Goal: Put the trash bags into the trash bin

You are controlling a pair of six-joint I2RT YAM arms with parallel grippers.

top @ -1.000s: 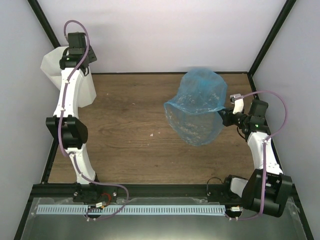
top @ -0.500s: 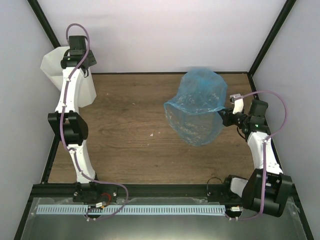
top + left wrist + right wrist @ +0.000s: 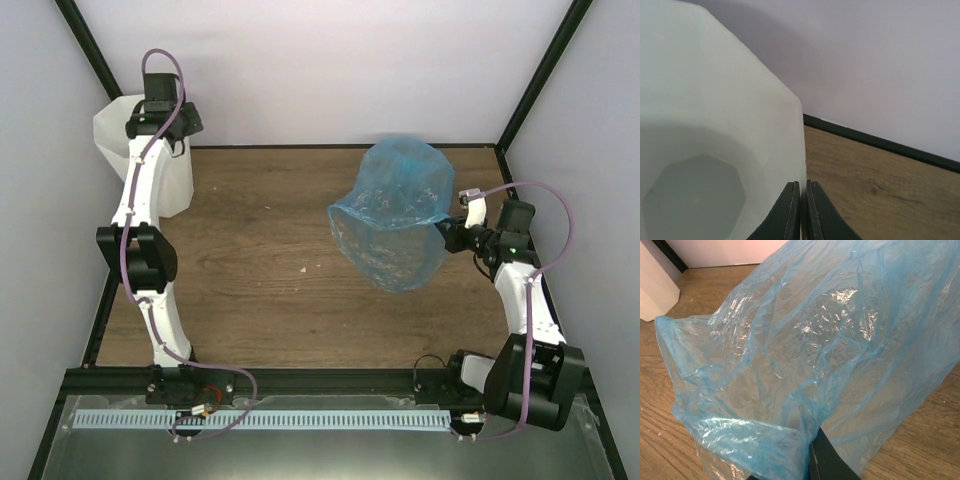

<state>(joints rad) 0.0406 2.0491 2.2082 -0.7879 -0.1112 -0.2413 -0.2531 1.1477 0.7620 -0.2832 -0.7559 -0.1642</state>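
The trash bin (image 3: 118,130) is white and faceted and stands at the table's back left corner; its open inside fills the left half of the left wrist view (image 3: 705,150). My left gripper (image 3: 163,135) reaches down over its right rim. The two dark fingers (image 3: 790,210) are pressed together on the thin rim wall (image 3: 801,192). The trash bag (image 3: 392,215), a wrinkly light-blue film, hangs billowed above the right half of the table. My right gripper (image 3: 447,232) is shut on its edge. In the right wrist view the bag (image 3: 805,340) covers the jaws (image 3: 807,462), with one dark finger (image 3: 826,462) showing.
Bare wooden tabletop (image 3: 260,250) lies between bin and bag, with a small pale speck (image 3: 303,268) near the middle. White walls and black frame posts (image 3: 535,75) enclose the back and sides. The bin's corner (image 3: 655,290) shows far left in the right wrist view.
My left gripper has closed onto the bin's rim, and the arm and the bin's top have shifted slightly right. The right arm and the bag have not moved.
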